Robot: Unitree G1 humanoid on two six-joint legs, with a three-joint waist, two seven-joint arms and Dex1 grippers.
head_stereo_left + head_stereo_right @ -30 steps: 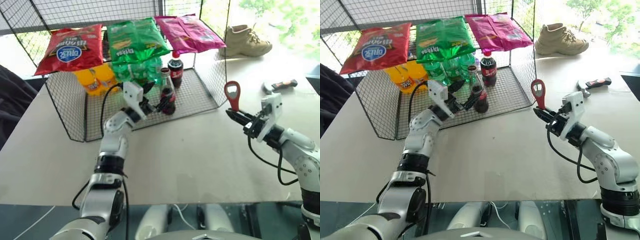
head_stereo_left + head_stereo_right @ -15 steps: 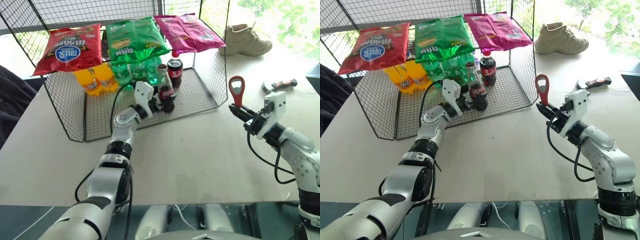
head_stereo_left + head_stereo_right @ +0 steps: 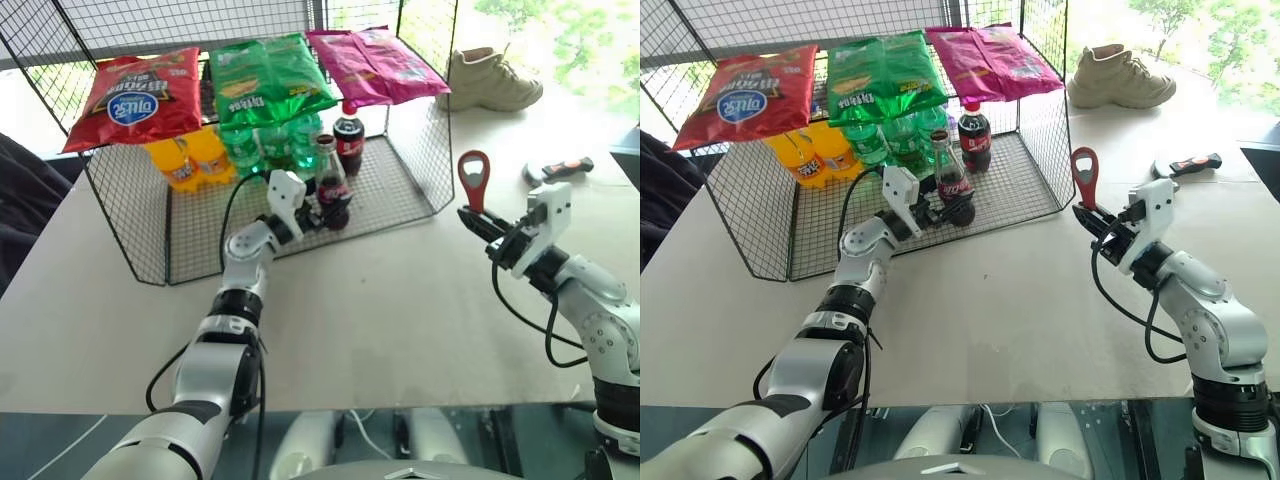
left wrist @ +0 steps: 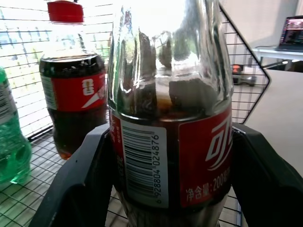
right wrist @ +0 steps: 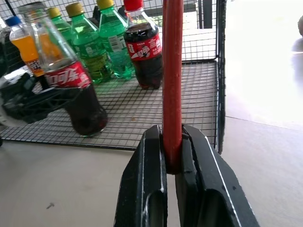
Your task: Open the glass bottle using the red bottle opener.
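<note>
Item one, the bottle [image 3: 331,187]: glass, dark cola, standing upright on the mesh floor of the wire rack [image 3: 130,215], near its front edge, cap on. My left gripper [image 3: 311,213] has its two fingers set either side of the bottle's lower body; the left wrist view shows both against the label, so I judge I have it gripped. Item two, the opener [image 3: 472,181]: red, held upright by its handle between the closed fingers of my right gripper [image 3: 473,222], ring head up, out over the table [image 3: 380,300] and well apart from the bottle. Step in hand, by my reckoning: securing the bottle; the prising itself is not begun. The next move calls for a firm hold on the glass, probably drawing it clear of the rack, then bringing the opener's head across to hook under the cap edge. Writing: the bottle's red label [image 4: 201,156] carries white script, a barcode reading 6 928804 024876 and "200" in a line of Chinese print. Behind stands a plastic cola bottle [image 3: 350,143] with a red cap and red label, its script too small to read. On the rack's top lie red [image 3: 137,97], green [image 3: 270,78] and pink snack bags [image 3: 377,65]; the red one bears a blue oval logo, upside down, not legible.
</note>
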